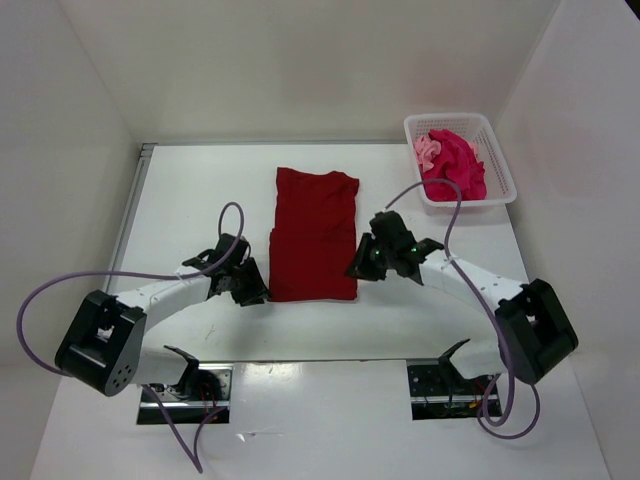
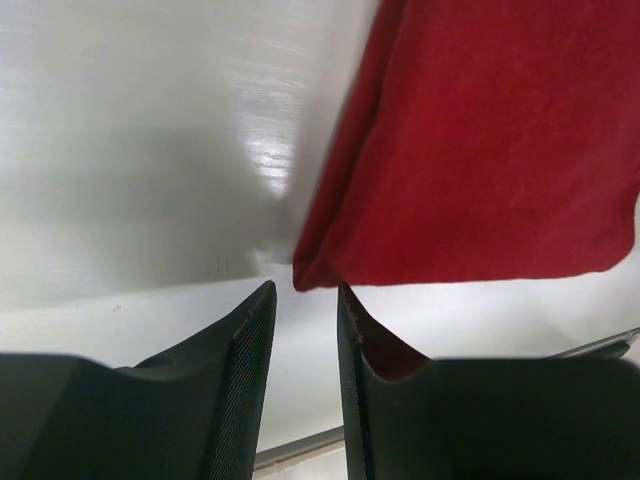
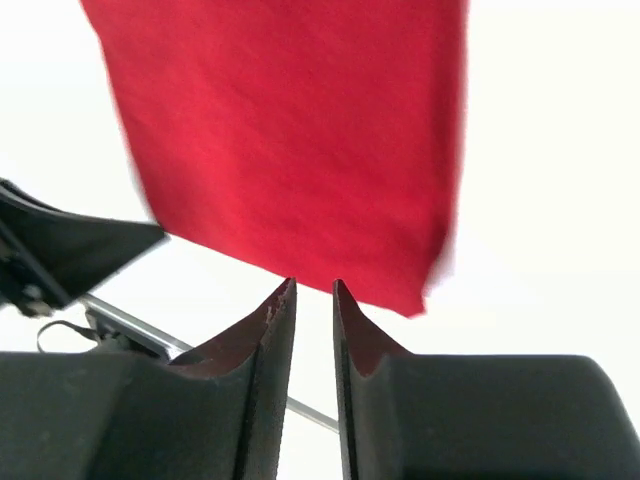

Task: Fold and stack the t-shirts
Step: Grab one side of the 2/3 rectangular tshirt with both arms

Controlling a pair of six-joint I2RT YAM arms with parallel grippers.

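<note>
Looks like a robotics lab test cell: a flat white tabletop (image 1: 180,200) is boxed in on three sides by plain white wall panels (image 1: 300,60). A black-and-white jointed left robot arm (image 1: 160,295) and a matching right robot arm (image 1: 480,285) are bolted at the near edge. Both trail loose purple cables (image 1: 232,205), with wiring visible in rectangular base cut-outs (image 1: 185,392).

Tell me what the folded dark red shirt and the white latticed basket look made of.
Folded dark red t-shirt: soft knit cloth, matte, going by its fuzzy surface and limp edges. White latticed basket: probably moulded plastic, judging by its rigid openwork walls.
</note>
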